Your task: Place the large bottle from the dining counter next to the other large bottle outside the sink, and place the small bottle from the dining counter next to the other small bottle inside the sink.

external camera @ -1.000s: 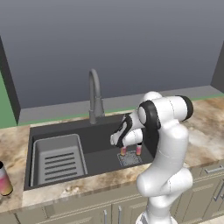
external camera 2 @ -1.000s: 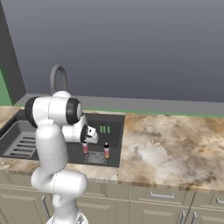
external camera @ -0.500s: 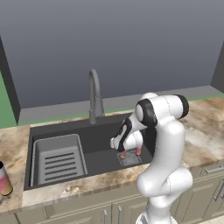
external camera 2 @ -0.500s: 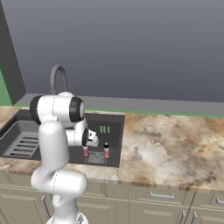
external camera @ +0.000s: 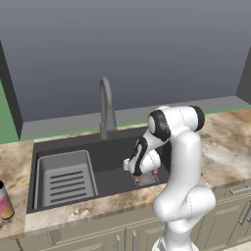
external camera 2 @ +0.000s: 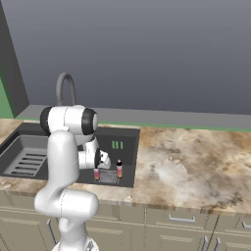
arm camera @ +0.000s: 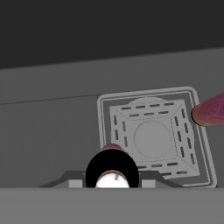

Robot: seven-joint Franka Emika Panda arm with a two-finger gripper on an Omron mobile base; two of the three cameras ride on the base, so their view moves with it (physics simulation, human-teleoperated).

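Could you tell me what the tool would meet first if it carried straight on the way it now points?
Probably the sink floor beside the drain grate: the tool, shut on the small bottle, points down there, though depth is unclear.

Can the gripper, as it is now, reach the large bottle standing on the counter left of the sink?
Probably not at once. The gripper is down in the sink, shut on the small bottle, so it is occupied. The large bottle stands beyond the basin's left rim, past the ribbed tray.

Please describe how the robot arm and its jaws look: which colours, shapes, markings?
The arm is glossy white with rounded, tube-like segments and dark black bands at the joints. No cables or markings are visible. The gripper is small and dark with two jaws, on a white hand with a black section.
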